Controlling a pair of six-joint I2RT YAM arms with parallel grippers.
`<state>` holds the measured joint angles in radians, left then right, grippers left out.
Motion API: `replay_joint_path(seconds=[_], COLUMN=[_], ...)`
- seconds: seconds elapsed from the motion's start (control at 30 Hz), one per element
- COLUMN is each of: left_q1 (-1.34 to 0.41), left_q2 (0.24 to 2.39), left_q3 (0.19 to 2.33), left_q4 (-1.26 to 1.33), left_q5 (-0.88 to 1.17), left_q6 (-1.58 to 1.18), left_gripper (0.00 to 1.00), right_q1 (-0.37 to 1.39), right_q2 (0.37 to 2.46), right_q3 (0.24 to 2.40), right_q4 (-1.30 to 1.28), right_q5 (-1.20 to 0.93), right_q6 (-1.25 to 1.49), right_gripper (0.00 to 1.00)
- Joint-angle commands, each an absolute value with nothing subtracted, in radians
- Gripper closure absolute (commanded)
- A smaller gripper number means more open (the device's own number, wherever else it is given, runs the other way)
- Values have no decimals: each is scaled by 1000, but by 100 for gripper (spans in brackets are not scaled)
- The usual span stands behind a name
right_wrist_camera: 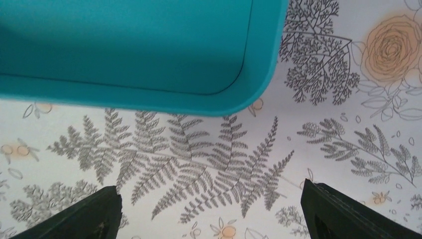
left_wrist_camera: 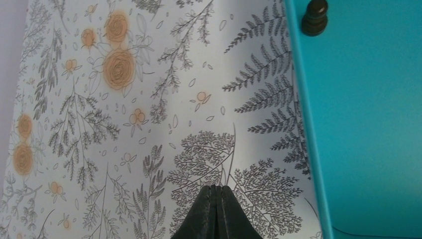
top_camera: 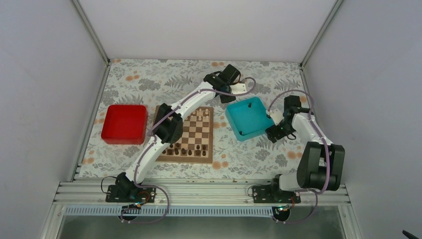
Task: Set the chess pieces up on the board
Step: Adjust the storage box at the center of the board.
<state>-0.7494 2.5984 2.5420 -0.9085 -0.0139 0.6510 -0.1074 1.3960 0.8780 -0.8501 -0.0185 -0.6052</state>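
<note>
Well beyond left jaws: chess piece (left_wrist_camera: 315, 17).

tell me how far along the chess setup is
Partly done. Several dark brown-black chess pieces already stand on the near rows of the square wooden chessboard. Nothing is in hand: the left gripper is shut and empty beside the teal plastic tray, and the right gripper is open and empty. Left to do: at least one dark piece sits in that tray.
</note>
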Motion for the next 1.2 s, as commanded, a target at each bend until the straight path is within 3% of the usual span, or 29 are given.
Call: replay_joint_path(seconds=[0.0, 1.17], left_q1=[-776, -842], left_q2=[2636, 2587], left_q3=[2569, 2488], left_q4=[-944, -1165], left_q5=[-3, 16], left_q6=[692, 755], left_gripper=[98, 98], right_q1=[-122, -168], right_q2=[1440, 1780], right_q3=[878, 1206], right_q4=[-756, -672], right_q5=[-43, -51], right_q6=[-608, -594], right_gripper=[8, 8])
